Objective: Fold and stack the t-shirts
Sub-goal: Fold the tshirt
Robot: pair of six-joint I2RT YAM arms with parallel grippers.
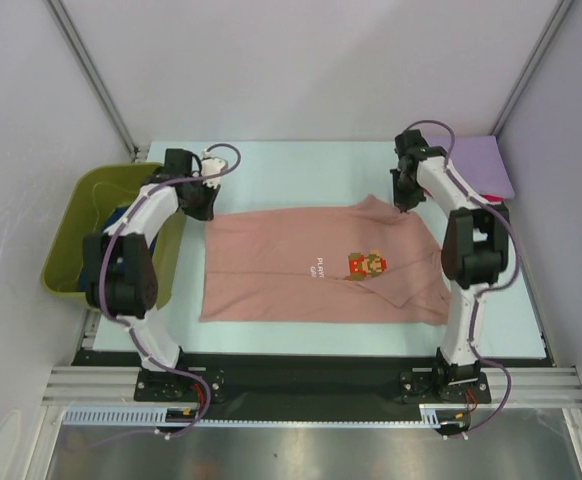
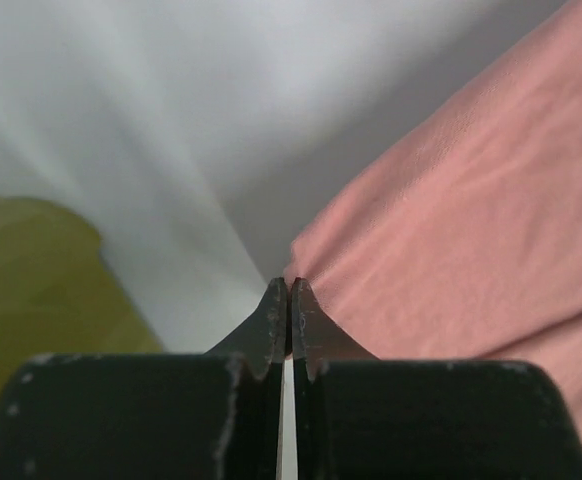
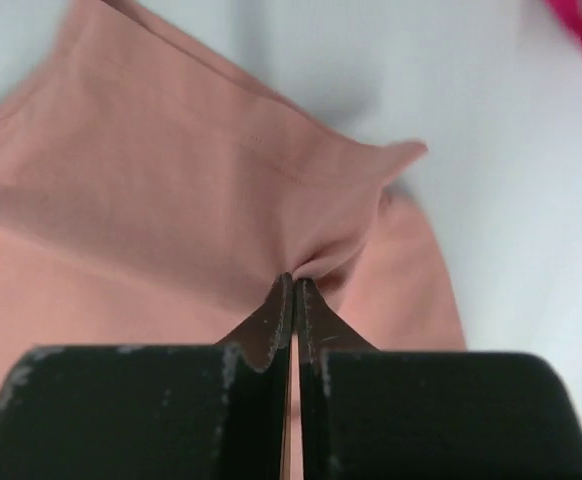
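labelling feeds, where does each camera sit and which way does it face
Top external: above and behind the bases, looking down at both arms and the salmon-pink t-shirt.
Left wrist: on left arm, facing past shut left gripper to the shirt's edge and green tub.
Right wrist: on right arm, facing right gripper pinching the shirt.
All share the shirt.

Grey-white walls (image 1: 301, 60) enclose a pale blue table (image 1: 291, 170), apparently evenly lit.
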